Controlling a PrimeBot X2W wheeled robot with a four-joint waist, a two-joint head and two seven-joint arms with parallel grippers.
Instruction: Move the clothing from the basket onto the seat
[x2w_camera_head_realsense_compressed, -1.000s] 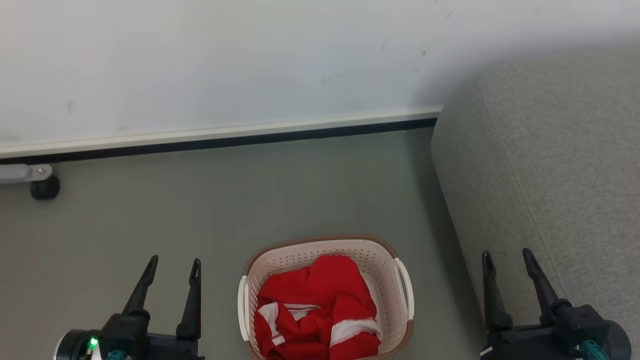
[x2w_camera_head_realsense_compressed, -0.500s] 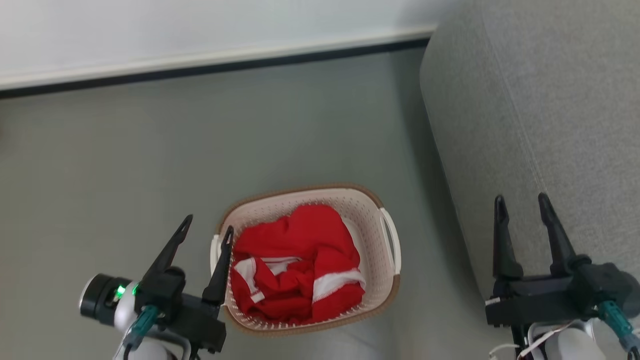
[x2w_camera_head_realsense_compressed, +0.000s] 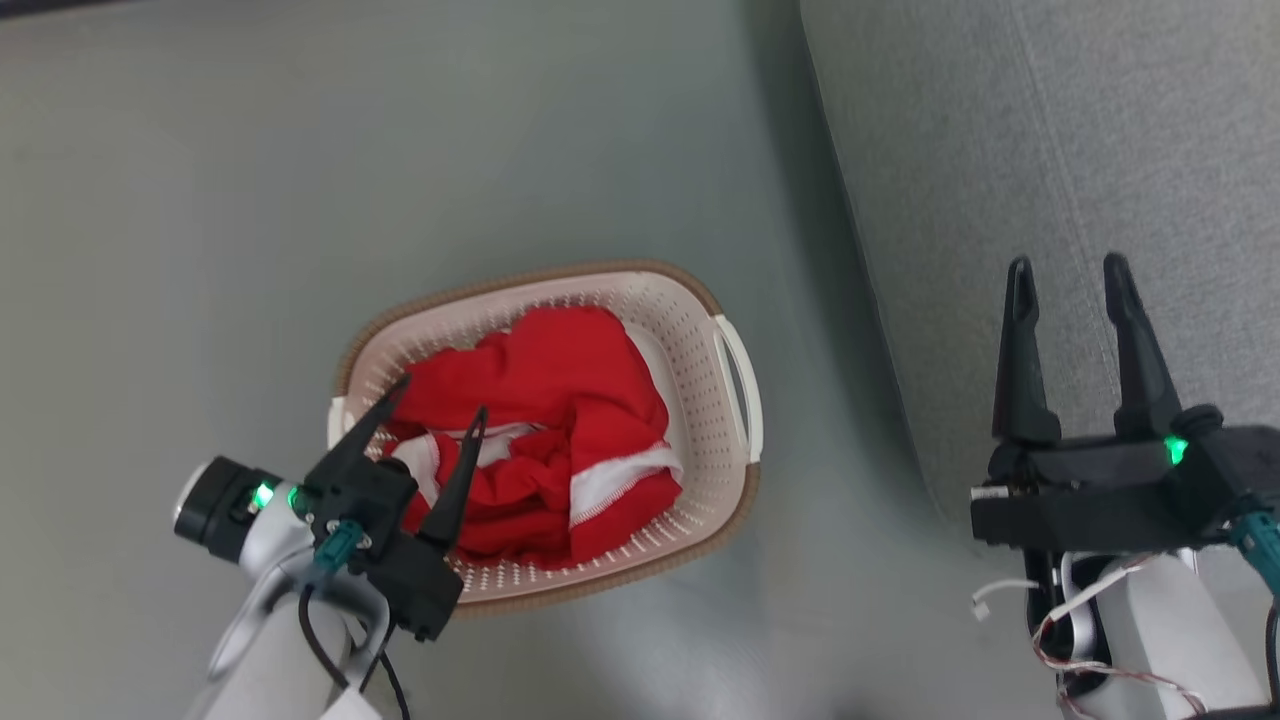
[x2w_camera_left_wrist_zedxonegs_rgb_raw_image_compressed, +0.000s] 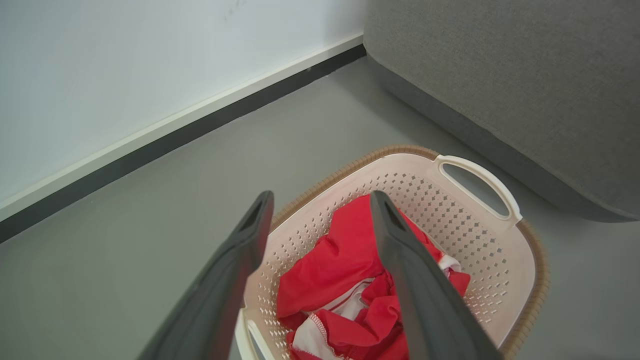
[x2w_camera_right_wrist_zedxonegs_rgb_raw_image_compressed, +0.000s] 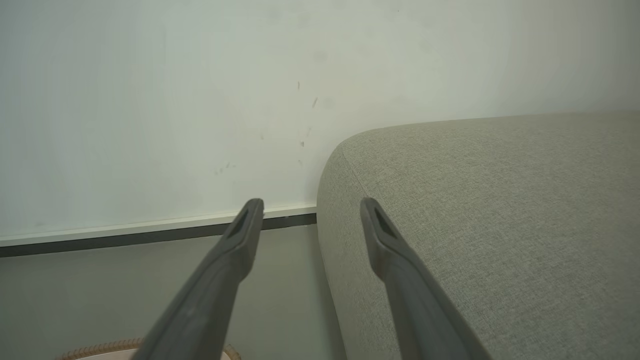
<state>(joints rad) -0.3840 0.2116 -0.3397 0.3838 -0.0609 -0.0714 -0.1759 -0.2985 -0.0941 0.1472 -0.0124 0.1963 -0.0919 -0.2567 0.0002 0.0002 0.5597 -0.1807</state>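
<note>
Bright red clothing (x2w_camera_head_realsense_compressed: 555, 420) with white trim lies crumpled in the cream perforated basket (x2w_camera_head_realsense_compressed: 700, 330) on the floor. My left gripper (x2w_camera_head_realsense_compressed: 440, 395) hangs open over the basket's left side, its fingers above the red fabric and holding nothing. In the left wrist view the clothing (x2w_camera_left_wrist_zedxonegs_rgb_raw_image_compressed: 340, 270) shows between my open left gripper (x2w_camera_left_wrist_zedxonegs_rgb_raw_image_compressed: 322, 200), inside the basket (x2w_camera_left_wrist_zedxonegs_rgb_raw_image_compressed: 495, 250). The grey seat (x2w_camera_head_realsense_compressed: 1050, 150) fills the right. My right gripper (x2w_camera_head_realsense_compressed: 1068, 265) stands open over the seat's edge, empty. In the right wrist view that gripper (x2w_camera_right_wrist_zedxonegs_rgb_raw_image_compressed: 311, 204) points past the seat (x2w_camera_right_wrist_zedxonegs_rgb_raw_image_compressed: 500, 210).
The basket stands on grey floor (x2w_camera_head_realsense_compressed: 200, 200) just left of the seat's side. A white wall with a dark skirting strip (x2w_camera_left_wrist_zedxonegs_rgb_raw_image_compressed: 175, 135) runs behind. The basket's brown rim (x2w_camera_right_wrist_zedxonegs_rgb_raw_image_compressed: 100, 347) peeks in at the bottom of the right wrist view.
The head camera has tilted down, so the wall has left the picture. My left gripper has moved right and forward, from beside the basket to over the clothing. Both grippers stay open.
</note>
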